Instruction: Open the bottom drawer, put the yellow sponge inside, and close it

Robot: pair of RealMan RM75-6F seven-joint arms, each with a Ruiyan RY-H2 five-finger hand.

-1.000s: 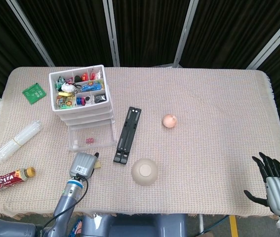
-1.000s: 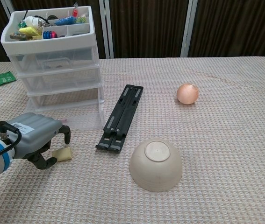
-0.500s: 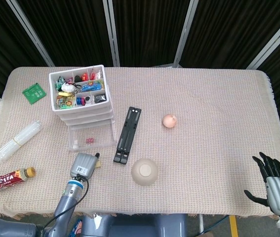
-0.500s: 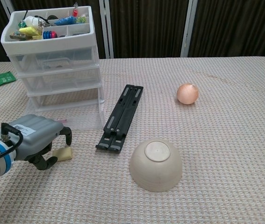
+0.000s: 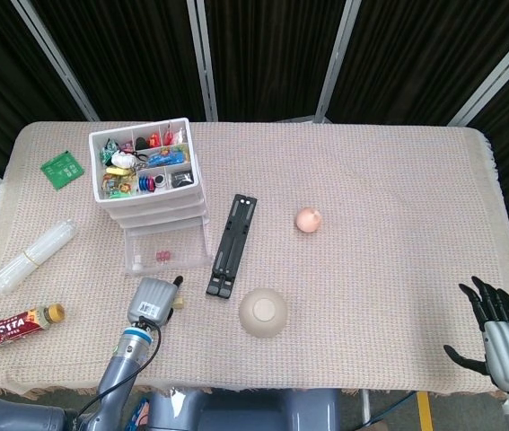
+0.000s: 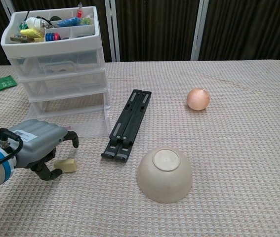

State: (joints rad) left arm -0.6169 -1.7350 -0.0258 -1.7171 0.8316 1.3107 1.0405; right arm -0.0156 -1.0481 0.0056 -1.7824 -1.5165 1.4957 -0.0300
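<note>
The small pale yellow sponge [image 6: 66, 165] lies on the cloth in front of the white drawer unit [image 6: 60, 64]. In the head view the sponge [image 5: 179, 303] peeks out at the right of my left hand [image 5: 152, 299]. The bottom drawer [image 5: 165, 251] stands pulled out, with small pink items inside; its clear front [image 6: 83, 124] shows in the chest view. My left hand [image 6: 37, 144] hovers over the sponge's left end, fingers arched above it and thumb by its near side, with no firm grip visible. My right hand [image 5: 498, 337] rests at the table's near right corner, fingers spread, holding nothing.
A black folding stand [image 6: 128, 123] lies right of the drawer. An upturned beige bowl [image 6: 164, 175] sits near the front and a peach ball [image 6: 198, 98] further back. A clear bottle [image 5: 32, 255], a cola bottle [image 5: 19, 325] and a green packet [image 5: 62, 168] lie at the left.
The sponge has tipped over to lie flatter on the cloth. My left hand's fingers have lifted slightly off it. The right hand has not moved.
</note>
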